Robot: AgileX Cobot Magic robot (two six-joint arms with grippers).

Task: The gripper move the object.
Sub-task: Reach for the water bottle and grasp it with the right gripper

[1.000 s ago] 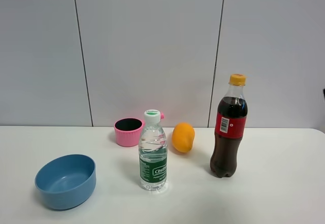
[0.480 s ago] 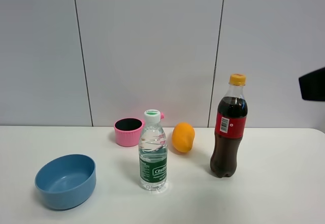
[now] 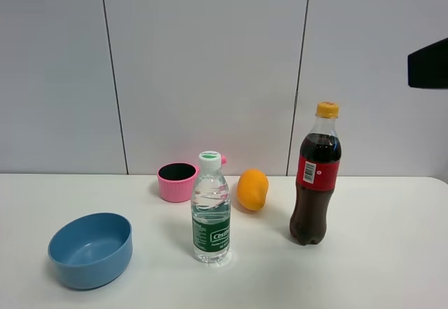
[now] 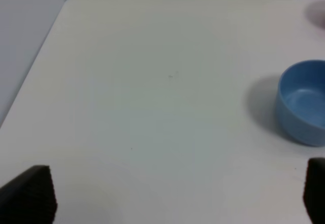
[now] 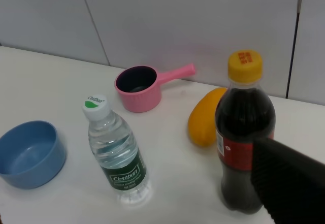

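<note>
The small clear water bottle [image 3: 211,211] with a green label and white cap stands upright at the middle of the white table [image 3: 392,267]. It also shows in the right wrist view [image 5: 119,158]. A black part of my right arm [image 3: 428,64] hangs high at the right edge, well above and to the right of the bottle. In the right wrist view only one black finger [image 5: 289,183] shows, in front of the cola bottle. My left gripper [image 4: 172,196] is open and empty over bare table; the bottle is out of its view.
A cola bottle [image 3: 316,176] with a red label and yellow cap stands right of the water bottle. An orange fruit [image 3: 253,189] and a pink cup [image 3: 177,181] with a handle sit behind. A blue bowl [image 3: 91,249] sits front left and also shows in the left wrist view [image 4: 303,102].
The black part of my right arm has come into view at the right edge and risen. The bottles and other objects have not moved.
</note>
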